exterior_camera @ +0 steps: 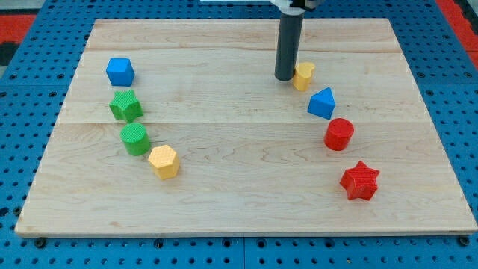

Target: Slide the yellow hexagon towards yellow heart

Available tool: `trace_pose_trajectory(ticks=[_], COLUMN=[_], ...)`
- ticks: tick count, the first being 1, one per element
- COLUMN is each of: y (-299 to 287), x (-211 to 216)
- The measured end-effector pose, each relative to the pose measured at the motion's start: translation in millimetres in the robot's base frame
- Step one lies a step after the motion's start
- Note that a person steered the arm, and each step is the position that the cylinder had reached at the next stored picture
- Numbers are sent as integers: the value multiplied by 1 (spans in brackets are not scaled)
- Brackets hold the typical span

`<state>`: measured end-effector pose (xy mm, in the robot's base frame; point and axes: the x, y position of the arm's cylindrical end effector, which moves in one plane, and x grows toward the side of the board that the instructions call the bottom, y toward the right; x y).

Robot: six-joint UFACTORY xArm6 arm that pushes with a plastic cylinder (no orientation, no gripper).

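The yellow hexagon point(163, 161) lies on the wooden board at the lower left, just right of and below the green cylinder point(136, 139). The yellow heart point(303, 76) lies at the upper right of the board. My tip point(284, 78) rests on the board right next to the heart's left side, far from the hexagon, which is well off to the view's lower left of it.
A blue cube point(119, 72) and a green star point(126, 105) stand above the green cylinder on the left. On the right, a blue triangle point(322, 103), a red cylinder point(339, 134) and a red star point(360, 181) run downward below the heart.
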<state>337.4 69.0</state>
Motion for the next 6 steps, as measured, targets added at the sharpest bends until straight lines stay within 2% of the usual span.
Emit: trace_pose_trajectory(ticks=[1,2,3,4,5,6], y=[-26,-28,-64,-87,-107,-174], x=[-10,-10,39,129,191,216])
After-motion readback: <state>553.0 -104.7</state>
